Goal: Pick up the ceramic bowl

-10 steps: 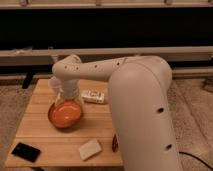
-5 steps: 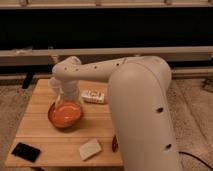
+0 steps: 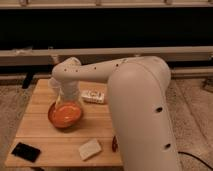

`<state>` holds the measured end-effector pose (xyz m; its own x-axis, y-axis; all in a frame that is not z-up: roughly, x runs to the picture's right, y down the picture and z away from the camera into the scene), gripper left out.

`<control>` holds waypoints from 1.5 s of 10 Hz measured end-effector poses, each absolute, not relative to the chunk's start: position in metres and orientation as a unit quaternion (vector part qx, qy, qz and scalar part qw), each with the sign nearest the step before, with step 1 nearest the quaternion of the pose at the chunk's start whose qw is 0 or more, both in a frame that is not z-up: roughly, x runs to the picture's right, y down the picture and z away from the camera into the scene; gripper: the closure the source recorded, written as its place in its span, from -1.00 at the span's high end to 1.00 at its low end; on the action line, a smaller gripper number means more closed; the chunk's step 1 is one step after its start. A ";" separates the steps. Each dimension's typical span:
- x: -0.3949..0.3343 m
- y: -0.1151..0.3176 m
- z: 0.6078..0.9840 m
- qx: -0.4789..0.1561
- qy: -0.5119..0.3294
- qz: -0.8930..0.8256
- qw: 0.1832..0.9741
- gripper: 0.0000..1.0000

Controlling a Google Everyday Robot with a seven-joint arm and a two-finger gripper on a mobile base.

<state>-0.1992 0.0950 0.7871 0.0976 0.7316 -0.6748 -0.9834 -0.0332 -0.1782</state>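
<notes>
The ceramic bowl (image 3: 65, 115), orange-red and glossy with a darker rim, sits on the left half of the wooden table (image 3: 35, 132). My white arm reaches over from the right and bends down at its far end. The gripper (image 3: 70, 100) is open and hangs well above the bowl's rim, not in contact with it. The arm's wrist hides the fingers.
A white flat packet (image 3: 94, 96) lies just right of the bowl. A pale sponge-like block (image 3: 90, 148) lies near the front edge. A black phone-like slab (image 3: 26, 151) lies at the front left corner. A dark wall with rails runs behind the table.
The gripper and the bowl hold nearly the same place over the second; the gripper has come slightly lower above the bowl.
</notes>
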 end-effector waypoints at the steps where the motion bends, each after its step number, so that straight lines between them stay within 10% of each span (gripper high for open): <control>1: -0.199 0.096 0.788 -0.322 0.196 0.643 0.667 0.60; 15: -0.197 0.110 0.797 -0.319 0.203 0.651 0.658 0.60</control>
<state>-0.1968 0.1095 0.7968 0.0700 0.7271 -0.6830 -0.9864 -0.0518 -0.1563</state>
